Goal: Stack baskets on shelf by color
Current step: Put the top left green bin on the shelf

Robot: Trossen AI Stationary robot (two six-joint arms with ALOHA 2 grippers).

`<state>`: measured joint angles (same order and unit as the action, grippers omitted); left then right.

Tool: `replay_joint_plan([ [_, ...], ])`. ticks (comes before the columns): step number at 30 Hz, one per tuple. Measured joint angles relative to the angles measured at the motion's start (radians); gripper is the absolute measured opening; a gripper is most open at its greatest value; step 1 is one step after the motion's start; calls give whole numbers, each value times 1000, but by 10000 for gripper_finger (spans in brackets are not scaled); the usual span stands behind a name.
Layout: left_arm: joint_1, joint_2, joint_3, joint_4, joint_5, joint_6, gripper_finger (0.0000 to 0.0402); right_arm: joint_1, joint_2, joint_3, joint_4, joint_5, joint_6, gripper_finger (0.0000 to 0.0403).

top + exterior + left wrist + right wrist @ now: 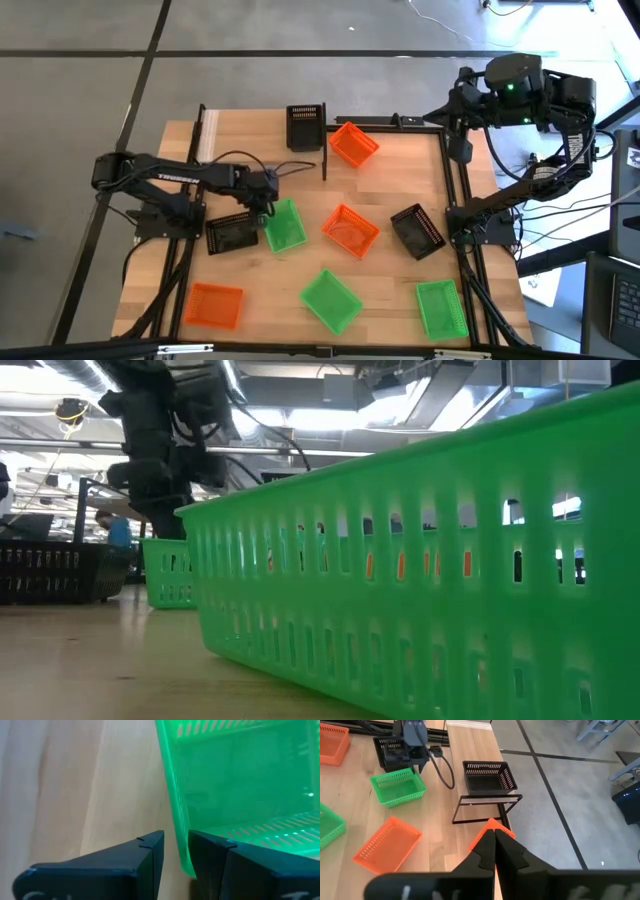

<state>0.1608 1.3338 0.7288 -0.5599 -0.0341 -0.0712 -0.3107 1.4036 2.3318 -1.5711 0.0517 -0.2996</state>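
The left arm reaches in low from the table's left side, its forearm stretched toward the middle; the left gripper is down near the tabletop, its two dark fingers parted by a narrow gap, apparently straddling something thin, though the close view shows little more; the right arm is folded up high beyond the table's far right corner; the right gripper is closed, fingers pressed together and empty.
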Motion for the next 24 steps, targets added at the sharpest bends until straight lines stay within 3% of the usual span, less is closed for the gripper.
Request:
replay_joint_plan([
  [12, -2, 95, 0, 20, 6, -45, 64, 0, 0, 0, 0, 0, -24, 0],
  [16, -4, 102, 0, 27, 89, -77, 10, 0, 0, 0, 0, 0, -25, 0],
  [24, -5, 74, 108, -63, 176, -69, 0, 0, 0, 0, 7, 0, -21, 0],
])
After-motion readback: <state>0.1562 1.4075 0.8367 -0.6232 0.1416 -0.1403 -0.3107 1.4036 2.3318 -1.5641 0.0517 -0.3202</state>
